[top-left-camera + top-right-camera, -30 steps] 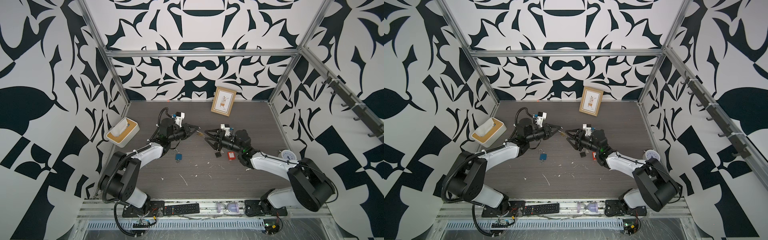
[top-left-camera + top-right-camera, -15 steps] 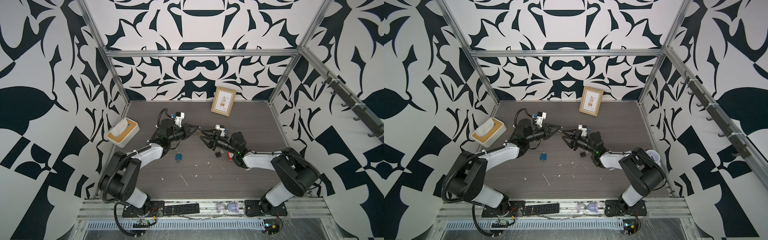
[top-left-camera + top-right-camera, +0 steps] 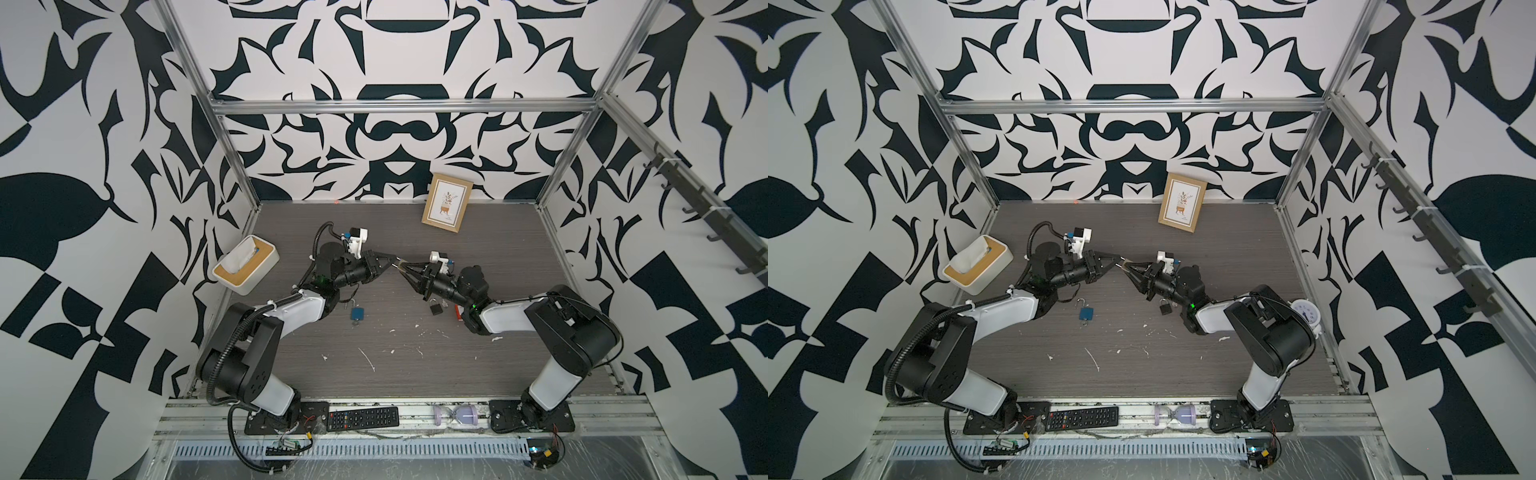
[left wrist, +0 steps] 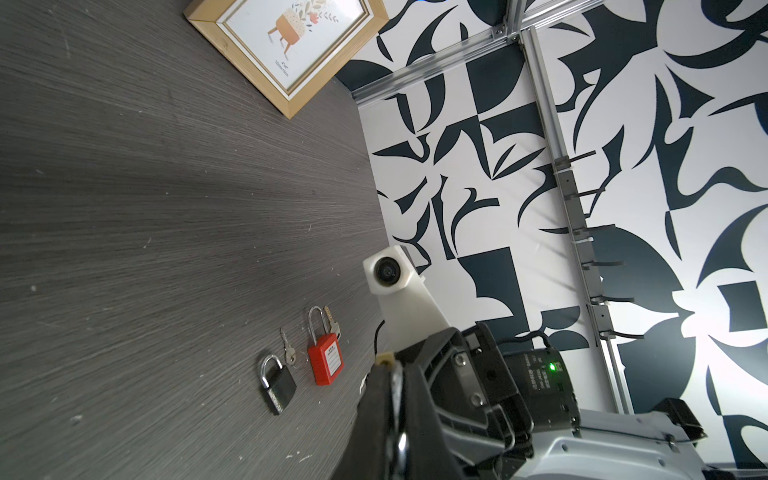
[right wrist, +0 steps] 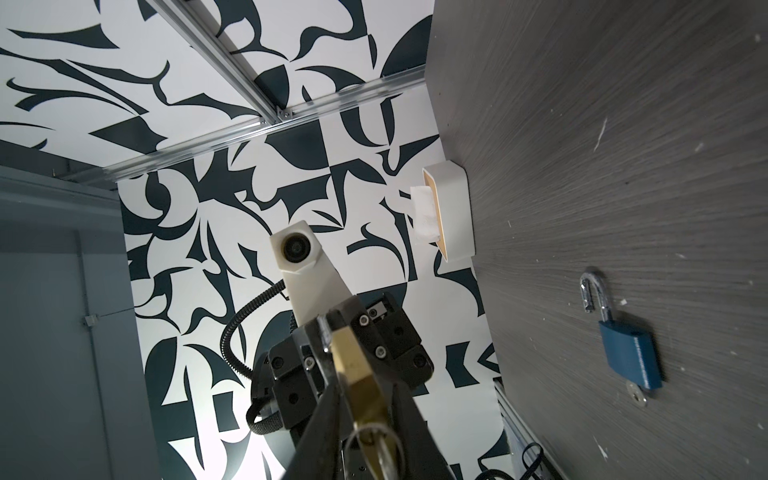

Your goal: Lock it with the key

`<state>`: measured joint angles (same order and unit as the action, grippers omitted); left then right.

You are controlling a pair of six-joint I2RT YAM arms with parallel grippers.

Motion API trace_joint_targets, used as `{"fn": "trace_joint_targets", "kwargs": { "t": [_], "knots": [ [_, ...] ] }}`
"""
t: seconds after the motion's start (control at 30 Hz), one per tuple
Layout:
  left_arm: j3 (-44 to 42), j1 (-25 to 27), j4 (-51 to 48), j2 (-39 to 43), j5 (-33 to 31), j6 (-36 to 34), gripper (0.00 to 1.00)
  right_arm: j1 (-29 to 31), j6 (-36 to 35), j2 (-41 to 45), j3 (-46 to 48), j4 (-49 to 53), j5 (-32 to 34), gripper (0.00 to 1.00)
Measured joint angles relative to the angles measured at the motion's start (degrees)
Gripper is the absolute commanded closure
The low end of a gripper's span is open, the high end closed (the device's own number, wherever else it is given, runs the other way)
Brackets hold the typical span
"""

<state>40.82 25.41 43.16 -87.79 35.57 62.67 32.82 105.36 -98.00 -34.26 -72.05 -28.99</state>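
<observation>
Midway above the grey table [image 3: 478,353], the left gripper [image 3: 392,262] and right gripper [image 3: 403,267] meet tip to tip. The left jaws are pressed together on the shackle end of a brass padlock [image 5: 357,365], and the right fingers [image 5: 409,419] are closing around its body. A blue padlock [image 5: 629,353] lies open on the table. A key [image 5: 384,455] on a wire ring [image 5: 353,436] sits at the brass padlock's base.

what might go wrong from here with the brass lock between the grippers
1. The brass padlock hangs above the table, held at one end by the left gripper; a slip may drop it.
2. The right gripper flanks the lock body, with the key at that end, so it may clamp the body, not the key.
3. The two grippers' tips almost meet in both top views; they could collide.
</observation>
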Motion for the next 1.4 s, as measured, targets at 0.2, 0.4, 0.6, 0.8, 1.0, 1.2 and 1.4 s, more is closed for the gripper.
{"fn": "trace_joint_targets", "kwargs": {
  "t": [0.2,0.4,0.6,0.8,1.0,1.2,1.4],
  "knots": [
    [-0.98,-0.07,3.58,-0.26,0.74,2.38,1.00,-0.63,0.68,-1.51,0.00,-3.69,-0.72,0.84],
    [-1.09,-0.24,7.80,-1.88,1.79,6.34,1.00,-1.55,0.31,-1.62,-0.04,-5.42,-1.64,1.00],
    [-1.14,-0.26,9.44,-2.01,2.29,8.46,0.66,-2.03,-2.01,-1.57,-0.90,-5.73,-4.55,1.00],
    [-2.54,0.37,5.86,0.35,4.70,7.06,0.20,-3.89,-8.68,0.76,-1.36,-0.48,-10.32,1.00],
    [-2.95,-0.09,-8.33,12.17,3.10,-1.14,0.02,-8.55,-16.48,6.23,1.31,3.08,-15.91,1.00],
    [-4.17,-0.28,-17.70,23.71,0.26,-9.03,0.09,-11.58,-35.08,16.09,1.99,23.39,-22.36,1.00],
    [-9.31,-0.26,-14.29,21.03,2.95,-8.68,0.14,-12.09,-56.52,25.00,1.55,41.99,-26.43,1.00]
  ]
}}
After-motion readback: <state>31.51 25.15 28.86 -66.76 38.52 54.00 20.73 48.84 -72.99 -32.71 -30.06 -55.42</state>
